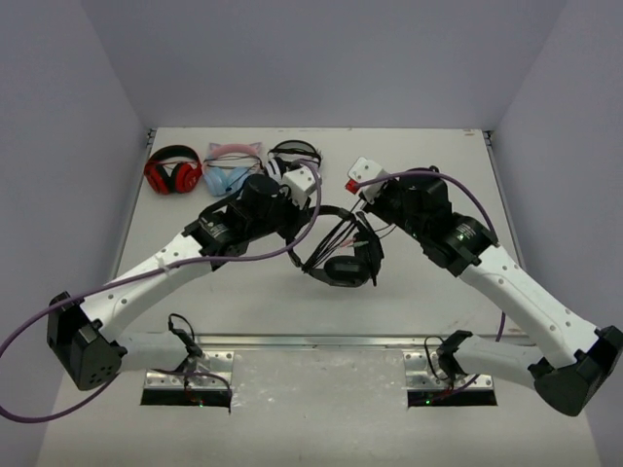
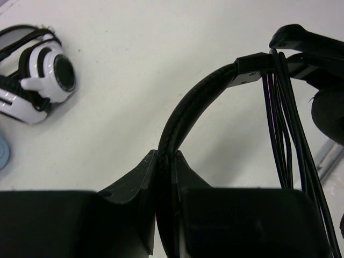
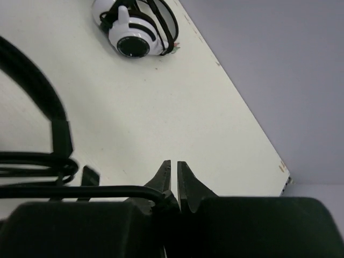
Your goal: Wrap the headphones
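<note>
Two grippers on one headset here. The all-black over-ear headphones (image 1: 343, 268) with thick padded cups are mid-table, right between the arms. The left gripper (image 2: 165, 156) is clamped tight on the black headband (image 2: 185, 115), which comes up from between its fingers and arcs off to the right. A few loops of thin black cable (image 2: 282, 140) hang over the far end of that band. The right gripper (image 3: 173, 165) is pinched closed, with a strand of that cable running in at the base of its fingers from the left.

Along the back left there's a row of other sets:
- red-and-black headphones (image 1: 173, 173)
- pink and light-blue cat-ear headphones (image 1: 232, 167)
- black-and-white headphones (image 1: 292, 156), the closest, just behind the left wrist

It all sits on a plain white table (image 1: 243, 302) boxed in by pale grey walls. The right half runs open to the table's right edge (image 3: 258, 134). The near strip is bare down to the metal rail (image 1: 321, 342).
</note>
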Controlling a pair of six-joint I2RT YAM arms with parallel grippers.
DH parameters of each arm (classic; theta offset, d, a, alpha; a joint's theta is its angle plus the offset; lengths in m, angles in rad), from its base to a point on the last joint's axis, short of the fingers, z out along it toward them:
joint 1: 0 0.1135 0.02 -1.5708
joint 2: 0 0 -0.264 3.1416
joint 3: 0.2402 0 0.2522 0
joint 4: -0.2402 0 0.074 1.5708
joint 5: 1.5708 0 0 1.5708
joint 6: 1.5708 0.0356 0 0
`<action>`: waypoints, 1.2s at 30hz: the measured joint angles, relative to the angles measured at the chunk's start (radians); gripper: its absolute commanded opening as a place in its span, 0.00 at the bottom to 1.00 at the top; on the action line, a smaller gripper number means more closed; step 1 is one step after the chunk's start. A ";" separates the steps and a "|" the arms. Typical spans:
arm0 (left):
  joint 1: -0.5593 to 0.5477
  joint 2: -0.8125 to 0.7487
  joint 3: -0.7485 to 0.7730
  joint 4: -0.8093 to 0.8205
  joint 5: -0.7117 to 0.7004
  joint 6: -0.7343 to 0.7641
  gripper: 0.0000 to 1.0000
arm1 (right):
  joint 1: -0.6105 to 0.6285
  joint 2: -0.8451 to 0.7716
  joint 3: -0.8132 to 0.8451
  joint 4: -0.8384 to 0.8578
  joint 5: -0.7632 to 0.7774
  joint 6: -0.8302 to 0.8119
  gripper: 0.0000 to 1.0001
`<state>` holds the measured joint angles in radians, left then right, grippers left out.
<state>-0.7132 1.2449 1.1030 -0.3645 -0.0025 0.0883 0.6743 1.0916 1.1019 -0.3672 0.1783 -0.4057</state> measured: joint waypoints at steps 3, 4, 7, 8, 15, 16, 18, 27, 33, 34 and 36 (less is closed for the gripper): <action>-0.020 -0.059 0.000 0.003 0.085 0.009 0.00 | -0.055 0.027 -0.008 0.006 -0.003 -0.050 0.12; -0.022 -0.081 0.000 0.006 0.101 0.009 0.00 | -0.069 0.030 -0.013 0.009 -0.007 -0.060 0.14; -0.021 -0.140 0.000 0.011 0.125 0.018 0.00 | -0.101 0.037 -0.021 0.044 0.000 -0.066 0.13; -0.023 -0.162 0.000 -0.002 0.143 0.031 0.00 | -0.124 0.043 -0.021 0.063 0.007 -0.061 0.10; -0.049 -0.257 -0.011 -0.047 0.156 0.062 0.00 | -0.209 0.099 -0.019 0.097 -0.050 0.038 0.01; -0.049 -0.264 -0.011 -0.048 0.152 0.064 0.00 | -0.209 0.105 -0.019 0.094 -0.077 0.058 0.01; -0.050 -0.273 -0.012 -0.050 0.146 0.064 0.00 | -0.212 0.115 -0.019 0.087 -0.132 0.101 0.01; -0.052 -0.318 -0.012 0.003 -0.017 -0.026 0.00 | -0.226 0.076 -0.245 0.281 -0.409 0.407 0.02; -0.052 -0.329 -0.002 0.053 -0.115 -0.216 0.00 | -0.178 0.082 -0.444 0.642 -0.639 0.713 0.06; -0.052 -0.329 0.003 0.053 -0.130 -0.250 0.00 | -0.159 0.082 -0.473 0.711 -0.657 0.757 0.06; -0.052 -0.329 0.011 0.054 -0.161 -0.314 0.00 | -0.112 0.085 -0.526 0.853 -0.681 0.851 0.06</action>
<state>-0.7654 0.9161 1.1137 -0.3107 -0.1631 -0.2260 0.5625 1.1767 0.5758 0.4858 -0.5022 0.4450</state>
